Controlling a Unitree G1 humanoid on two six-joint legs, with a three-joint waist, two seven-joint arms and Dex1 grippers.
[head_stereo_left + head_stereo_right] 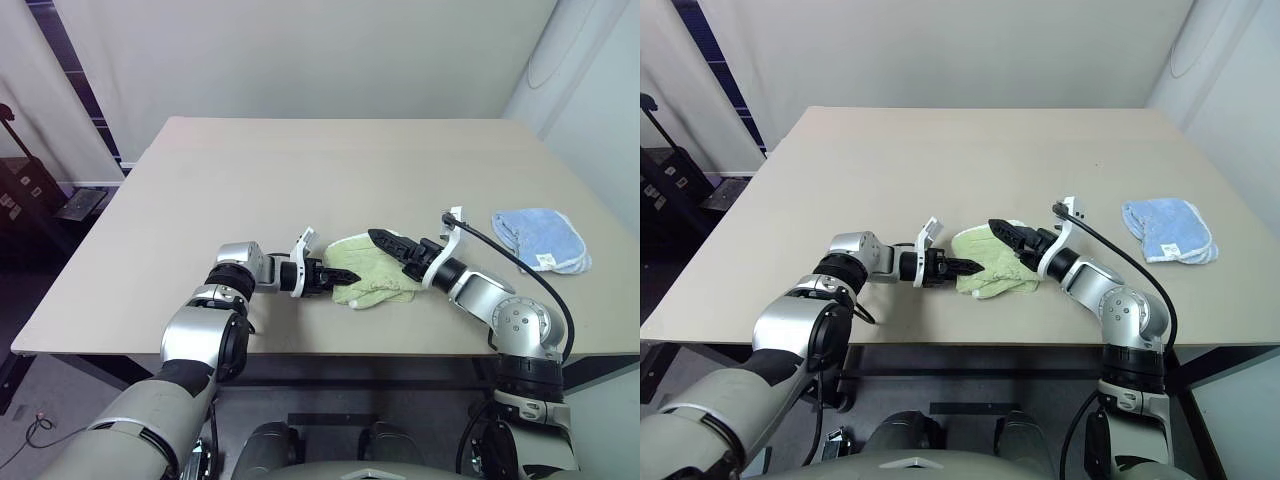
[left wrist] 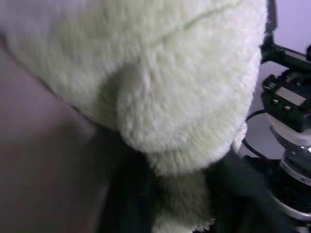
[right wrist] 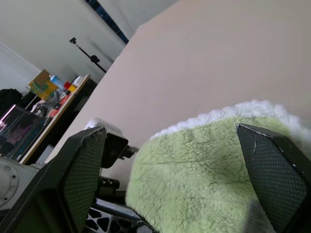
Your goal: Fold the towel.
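**With both grippers at the towel, only your left one has a hold**

While the towel [image 1: 372, 270] lies bunched in a small heap near the tabletop's [image 1: 300, 170] front edge, roughly at 6 o'clock from the tabletop's centre, you have a gripper on each side of it. Your left gripper [image 1: 338, 277] reaches in level from the 9 o'clock side of the heap, and its black fingers are pinched on the towel's near-left edge; in the left wrist view, green terry [image 2: 160, 87] bulges out right between the two dark fingers [image 2: 129, 199]. Your right gripper [image 1: 392, 245] comes in from the 3 o'clock side and lies over the top of the heap with its fingers spread wide. In the right wrist view, the two mesh-faced fingers [image 3: 80, 170] stand well apart with the towel's pile and its white edging [image 3: 204, 121] between them, and you cannot tell whether they touch the cloth.

Off at 3 o'clock, well apart from the towel, a light-blue cloth [image 1: 541, 238] lies folded near the tabletop's right edge.
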